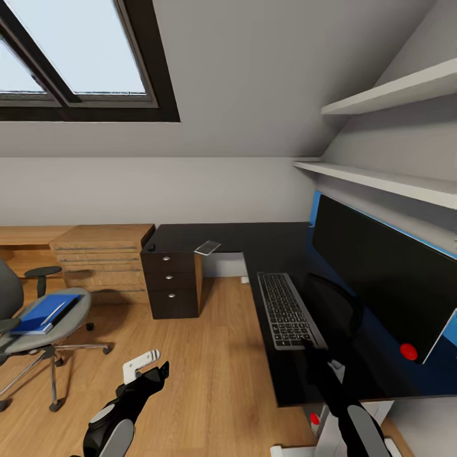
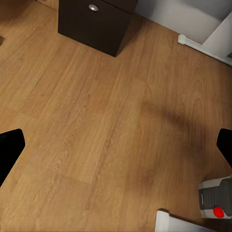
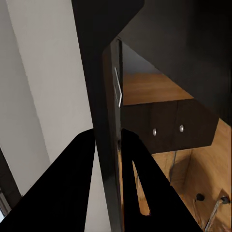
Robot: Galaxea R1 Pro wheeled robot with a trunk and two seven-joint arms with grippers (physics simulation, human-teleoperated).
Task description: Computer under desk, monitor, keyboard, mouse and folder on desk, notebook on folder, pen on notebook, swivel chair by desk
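The right hand (image 3: 107,145) is at the near end of the keyboard (image 1: 285,310), which lies on the black counter (image 1: 266,244) just before the monitor (image 1: 381,273). The left hand (image 2: 116,150) hangs over the wood floor (image 2: 96,121), fingers spread wide. The blue folder (image 1: 43,312) rests on the swivel chair (image 1: 38,330), well apart from the counter.

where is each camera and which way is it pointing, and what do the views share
Head view: on the robot's head, looking forward and down at the desk, keyboard, monitor and swivel chair; both arms show, with the left gripper over the floor.
Left wrist view: near the left gripper, looking down at the wood floor; dark fingertips at the edges.
Right wrist view: near the right gripper, whose dark fingers straddle a thin dark panel.
Shared: the dark drawer unit appears in all three.
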